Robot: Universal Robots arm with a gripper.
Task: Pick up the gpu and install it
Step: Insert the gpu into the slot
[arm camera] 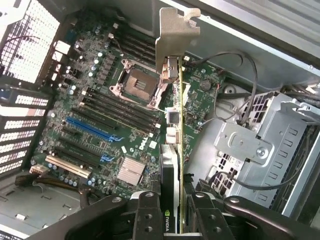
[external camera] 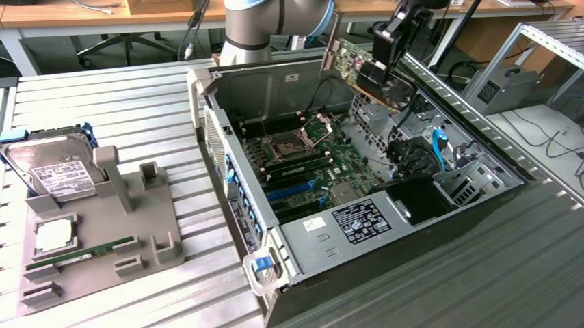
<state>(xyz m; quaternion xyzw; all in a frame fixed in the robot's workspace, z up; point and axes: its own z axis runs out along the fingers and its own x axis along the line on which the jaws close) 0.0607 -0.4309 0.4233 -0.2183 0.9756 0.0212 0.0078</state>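
End effector [arm camera: 174, 212] sits closest to the lens: two dark fingers [arm camera: 145, 215] clamped on the gpu [arm camera: 171, 130]. The card shows edge-on, with its silver bracket [arm camera: 176, 35] at the far end.

Exterior view: the gpu [external camera: 360, 65] hangs in the air over the open computer case [external camera: 301, 239], about 1 o'clock of the motherboard [external camera: 306, 164], not seated.

The step in hand reads as carry/align. To do it well:
- hold the card edge parallel to the blue PCIe slot [arm camera: 92, 129]
- point the bracket toward the case's rear wall
- avoid the cables [arm camera: 235, 60] and drive cage [arm camera: 260, 145]

Hard to make out: the card's edge connector, the slot latch state, the rear slot opening. The finger pads are cut off at the frame edge.
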